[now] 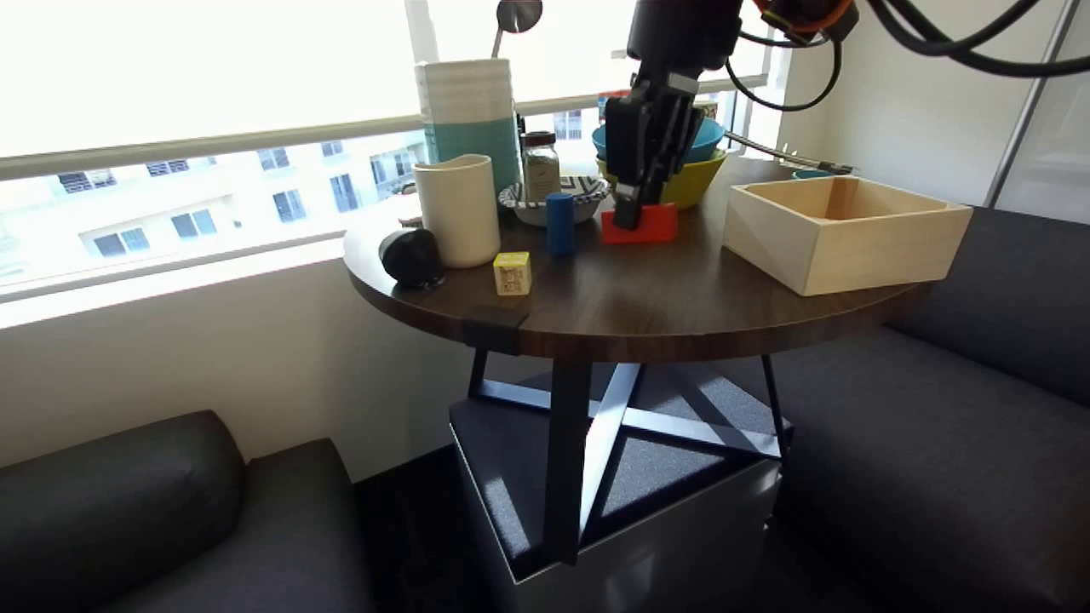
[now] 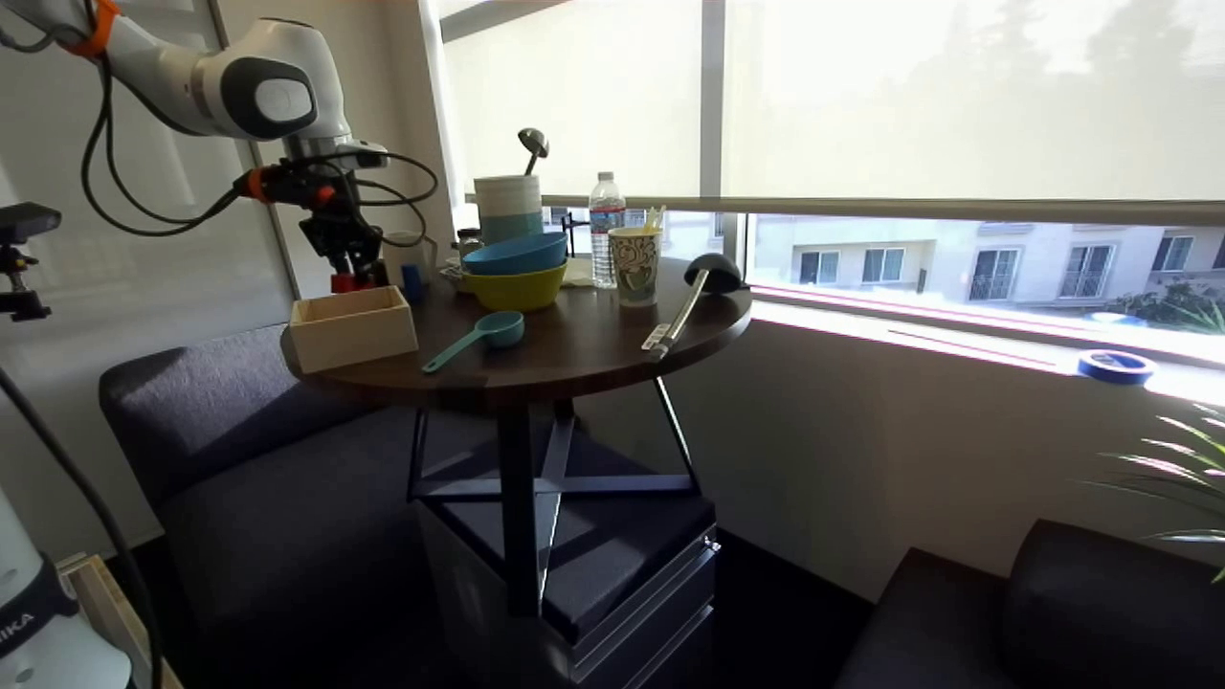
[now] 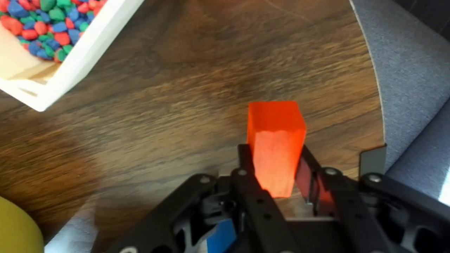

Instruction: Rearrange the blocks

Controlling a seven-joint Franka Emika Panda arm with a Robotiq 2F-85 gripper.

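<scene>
The red block (image 1: 660,225) is held between the bowls and the wooden box. It also shows in the wrist view (image 3: 276,154). My gripper (image 3: 276,151) has a finger against each side of it, shut on its narrow width. In an exterior view my gripper (image 1: 634,209) points down with one finger in front of the block. I cannot tell if the block touches the table. The upright blue block (image 1: 560,223) stands left of it and shows in both exterior views (image 2: 412,283). The yellow cube (image 1: 513,274) sits near the table's edge.
The pale wooden box (image 1: 886,251) holds coloured pebbles (image 3: 52,28). Stacked blue and yellow bowls (image 2: 517,287) stand close to the gripper. A white cup (image 1: 460,213), patterned bowl (image 1: 579,200), jar (image 1: 541,170), black ladle (image 2: 694,297) and teal scoop (image 2: 498,330) share the table.
</scene>
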